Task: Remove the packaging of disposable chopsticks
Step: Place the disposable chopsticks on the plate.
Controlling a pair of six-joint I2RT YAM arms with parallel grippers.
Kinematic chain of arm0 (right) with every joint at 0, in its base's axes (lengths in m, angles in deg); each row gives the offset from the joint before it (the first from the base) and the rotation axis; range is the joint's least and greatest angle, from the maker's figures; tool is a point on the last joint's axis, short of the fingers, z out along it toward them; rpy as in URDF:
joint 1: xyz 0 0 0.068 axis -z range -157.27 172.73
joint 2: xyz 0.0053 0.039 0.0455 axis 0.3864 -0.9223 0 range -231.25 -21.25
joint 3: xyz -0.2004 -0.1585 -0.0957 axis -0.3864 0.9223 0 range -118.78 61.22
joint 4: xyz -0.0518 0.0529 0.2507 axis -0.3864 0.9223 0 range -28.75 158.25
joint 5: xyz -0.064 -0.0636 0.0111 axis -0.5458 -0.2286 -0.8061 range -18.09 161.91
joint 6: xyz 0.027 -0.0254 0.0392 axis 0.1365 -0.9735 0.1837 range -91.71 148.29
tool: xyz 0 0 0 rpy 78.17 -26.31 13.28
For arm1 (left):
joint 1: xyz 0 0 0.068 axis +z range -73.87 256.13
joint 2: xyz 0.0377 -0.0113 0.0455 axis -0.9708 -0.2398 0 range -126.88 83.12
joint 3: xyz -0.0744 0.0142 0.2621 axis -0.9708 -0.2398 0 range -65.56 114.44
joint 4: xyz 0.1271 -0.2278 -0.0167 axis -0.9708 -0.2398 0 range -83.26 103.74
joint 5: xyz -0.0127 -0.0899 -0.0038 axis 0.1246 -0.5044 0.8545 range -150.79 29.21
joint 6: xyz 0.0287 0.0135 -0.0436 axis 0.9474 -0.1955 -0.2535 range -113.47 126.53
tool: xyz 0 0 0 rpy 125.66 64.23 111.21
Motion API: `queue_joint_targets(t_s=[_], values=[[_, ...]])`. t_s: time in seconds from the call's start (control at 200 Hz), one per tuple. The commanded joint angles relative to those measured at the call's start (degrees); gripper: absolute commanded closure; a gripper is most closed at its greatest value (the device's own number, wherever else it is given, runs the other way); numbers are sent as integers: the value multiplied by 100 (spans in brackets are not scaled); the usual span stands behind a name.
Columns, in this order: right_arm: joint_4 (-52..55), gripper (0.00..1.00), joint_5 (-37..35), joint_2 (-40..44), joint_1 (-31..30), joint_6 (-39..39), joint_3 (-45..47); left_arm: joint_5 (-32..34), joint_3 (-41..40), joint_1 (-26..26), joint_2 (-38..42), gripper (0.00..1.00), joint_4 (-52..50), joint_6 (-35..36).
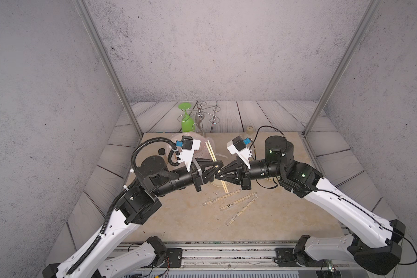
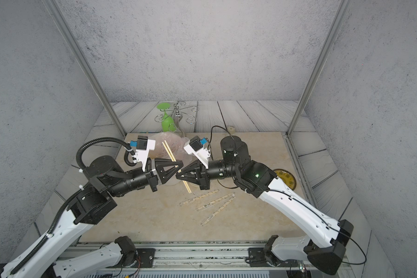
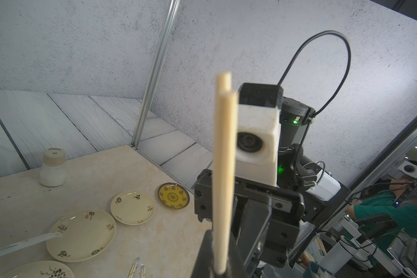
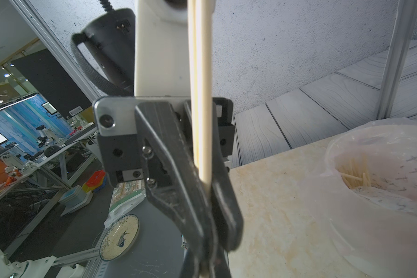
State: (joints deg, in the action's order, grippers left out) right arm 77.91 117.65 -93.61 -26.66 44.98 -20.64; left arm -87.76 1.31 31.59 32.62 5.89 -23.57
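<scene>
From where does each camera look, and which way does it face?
Both top views: above the robot's base, looking down on the table; both arms show, left gripper and right gripper shut on the chopsticks.
Left wrist: on the left arm, facing the right arm's wrist camera; plates on the table.
Right wrist: on the right arm, facing the left gripper; lined bin nearby.
Shared: both wrist views see the chopsticks and the opposite arm.

- We see a green glass hung on a wire rack at the bench's far edge.
- We see a yellow plate by its right edge.
</scene>
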Motion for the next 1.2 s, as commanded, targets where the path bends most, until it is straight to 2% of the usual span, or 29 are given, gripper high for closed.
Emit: queue_joint_targets(t_s=[0.0, 0.105, 0.21, 0.315, 0.465, 0.591, 0.771, 0.896, 1.051, 1.196], values=[[106, 100, 199, -85, 20, 645, 15, 657, 192, 43, 131, 83, -118, 219], [232, 100, 214, -145, 23, 864, 70, 993, 221, 43, 117, 59, -279, 173], [99, 100, 246, -154, 31, 1187, 269, 1275, 221, 43, 119, 46, -381, 136], [30, 100, 160, -158, 51, 1422, 455, 1684, 213, 46, 166, 38, -545, 138], [37, 100, -50, 46, 335, 1735, 866, 2768, 192, 41, 444, 37, -1088, 399], [232, 100, -63, 336, 752, 1811, 1250, 3289, 8, 43, 810, 37, -1364, 766], [672, 100, -204, 597, 1227, 1700, 1755, 3510, -252, 43, 1140, 37, -1542, 1105], [728, 100, -483, 458, 1571, 1736, 2063, 3617, -538, 41, 1269, 38, -1330, 1183], [212, 100, -891, -174, 1802, 1911, 2319, 3685, -614, 44, 1297, 38, -1268, 1227], [-778, 100, -995, -1051, 1810, 2200, 2360, 3680, -614, 46, 1305, 38, -1341, 1247]])
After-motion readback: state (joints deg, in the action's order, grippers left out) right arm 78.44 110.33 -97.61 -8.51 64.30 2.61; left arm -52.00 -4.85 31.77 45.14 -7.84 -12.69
